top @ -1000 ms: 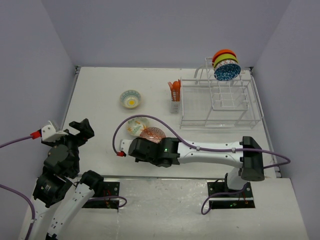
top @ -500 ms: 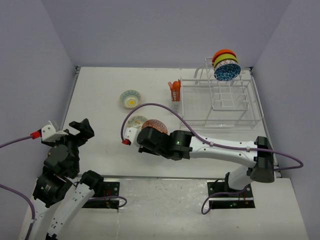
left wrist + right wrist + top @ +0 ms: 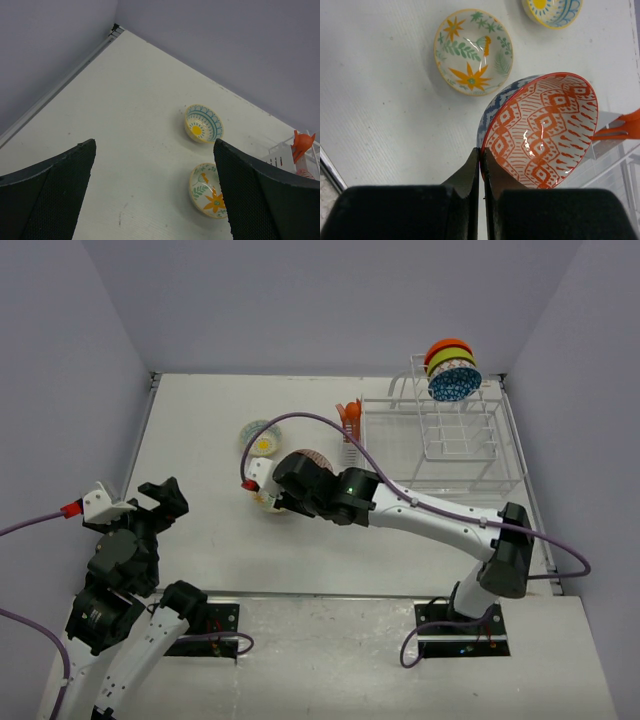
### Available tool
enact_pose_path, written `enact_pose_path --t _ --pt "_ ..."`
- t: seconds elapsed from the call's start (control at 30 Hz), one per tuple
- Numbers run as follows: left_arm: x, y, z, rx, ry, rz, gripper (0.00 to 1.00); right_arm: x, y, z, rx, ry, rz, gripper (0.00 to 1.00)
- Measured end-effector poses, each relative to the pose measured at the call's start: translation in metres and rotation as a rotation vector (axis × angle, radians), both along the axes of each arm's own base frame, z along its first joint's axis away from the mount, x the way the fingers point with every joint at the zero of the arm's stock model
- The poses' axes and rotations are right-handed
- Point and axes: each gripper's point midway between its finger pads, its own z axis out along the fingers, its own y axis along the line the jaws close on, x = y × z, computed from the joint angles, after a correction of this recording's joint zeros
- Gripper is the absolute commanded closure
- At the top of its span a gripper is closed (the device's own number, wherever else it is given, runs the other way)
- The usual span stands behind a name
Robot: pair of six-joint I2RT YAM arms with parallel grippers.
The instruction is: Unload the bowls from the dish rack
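Observation:
My right gripper (image 3: 481,150) is shut on the rim of a red-orange patterned bowl (image 3: 540,130), which hangs tilted above the table. From above, that bowl (image 3: 308,462) sits between the two bowls on the table and the dish rack (image 3: 440,490). Under it, a flower-painted bowl (image 3: 472,51) and a yellow-centred bowl (image 3: 552,10) rest on the table. On the rack's tall section stand an orange bowl (image 3: 447,345), a yellow-green bowl (image 3: 446,359) and a blue mosaic bowl (image 3: 454,383). My left gripper (image 3: 154,150) is open and empty at the near left.
An orange utensil holder (image 3: 349,420) hangs on the rack's left side, close to the held bowl. The right arm's purple cable (image 3: 300,420) loops over the yellow-centred bowl (image 3: 258,437). Walls enclose the table on the left, back and right.
The right arm has carried the red-orange bowl away from the near edge, up and back past the right side of the flower bowl. The left arm has stayed still.

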Motion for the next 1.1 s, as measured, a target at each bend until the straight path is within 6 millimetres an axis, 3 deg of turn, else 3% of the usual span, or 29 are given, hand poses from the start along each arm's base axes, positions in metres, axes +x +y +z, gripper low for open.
enact_pose_path --t 0.17,0.5,0.93,1.1 --pt "0.000 0.000 0.000 0.000 0.000 0.000 0.00 0.009 0.034 -0.011 -0.020 0.013 0.047 1.00" --pt "0.000 0.000 0.000 0.000 0.000 0.000 0.00 0.028 0.082 -0.063 -0.122 0.058 0.104 1.00" --pt "0.000 0.000 0.000 0.000 0.000 0.000 0.00 0.041 0.081 -0.119 -0.233 0.122 0.094 1.00" --pt "0.000 0.000 0.000 0.000 0.000 0.000 0.00 0.042 0.085 -0.123 -0.233 0.131 0.098 1.00"
